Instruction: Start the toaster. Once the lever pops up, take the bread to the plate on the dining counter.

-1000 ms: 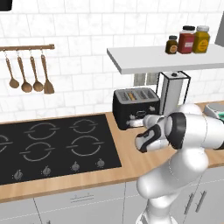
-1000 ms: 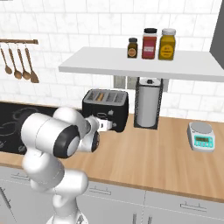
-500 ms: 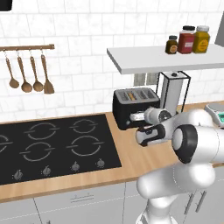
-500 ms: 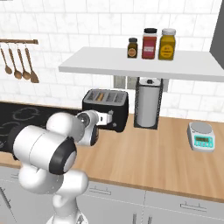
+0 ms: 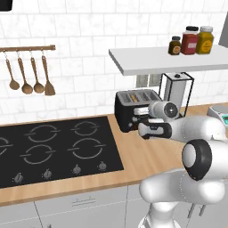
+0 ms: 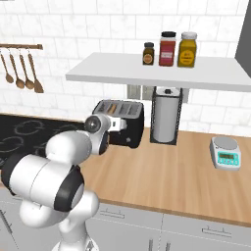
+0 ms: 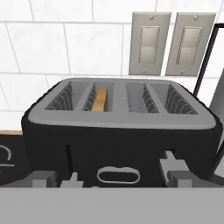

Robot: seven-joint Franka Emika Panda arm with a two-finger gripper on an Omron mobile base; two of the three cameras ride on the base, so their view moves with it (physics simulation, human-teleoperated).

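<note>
Hand view faces the toaster (image 7: 118, 131) at the tabletop's back edge, the bread (image 7: 101, 100) sunk in a slot. Fingers (image 7: 175, 170) spread wide, empty. Lever already down: next, wait for it to pop up.

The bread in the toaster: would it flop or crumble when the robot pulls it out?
Probably stiff: the bread stands upright on edge in the toaster slot. It looks thin, so likely light, and a hard squeeze might crack it. Little of it shows above the slot, so gripping could be fiddly.

no legible text, jar labels and scale display unreadable
</note>
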